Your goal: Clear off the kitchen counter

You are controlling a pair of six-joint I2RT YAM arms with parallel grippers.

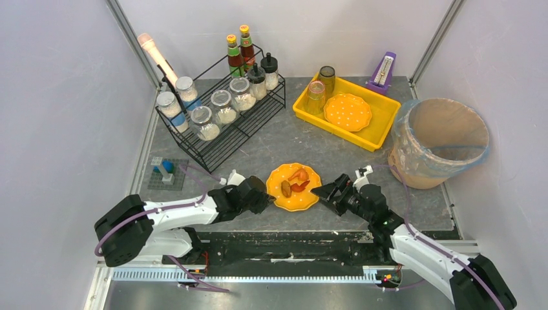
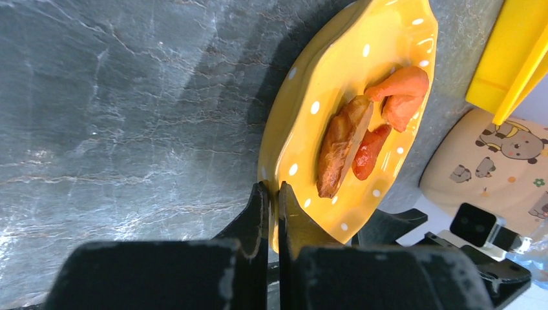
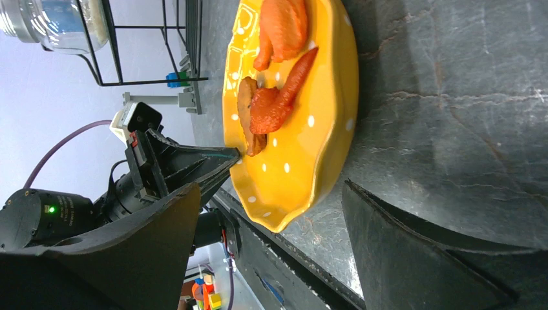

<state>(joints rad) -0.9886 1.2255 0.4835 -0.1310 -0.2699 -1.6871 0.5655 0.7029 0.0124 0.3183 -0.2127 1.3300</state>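
A yellow white-dotted plate [image 1: 294, 187] with orange and brown food scraps [image 1: 295, 183] lies on the dark-grey kitchen counter [image 1: 291, 142], near its front edge. My left gripper [image 1: 263, 194] is shut on the plate's left rim; in the left wrist view the rim of the plate [image 2: 349, 84] is pinched between its fingers, with the left gripper [image 2: 274, 200] low over the counter [image 2: 129, 116]. My right gripper [image 1: 326, 192] stands open at the plate's right side. In the right wrist view the near edge of the plate [image 3: 304, 142] lies between the wide-apart fingers of the right gripper [image 3: 271, 194], untouched.
A yellow tray [image 1: 329, 126] at the back right holds another dotted plate and two glasses. A black wire rack [image 1: 258, 116] with jars and bottles stands at the back left. A bag-lined bin [image 1: 439, 139] sits at the right. A small grey baseplate [image 1: 167, 173] lies at the left.
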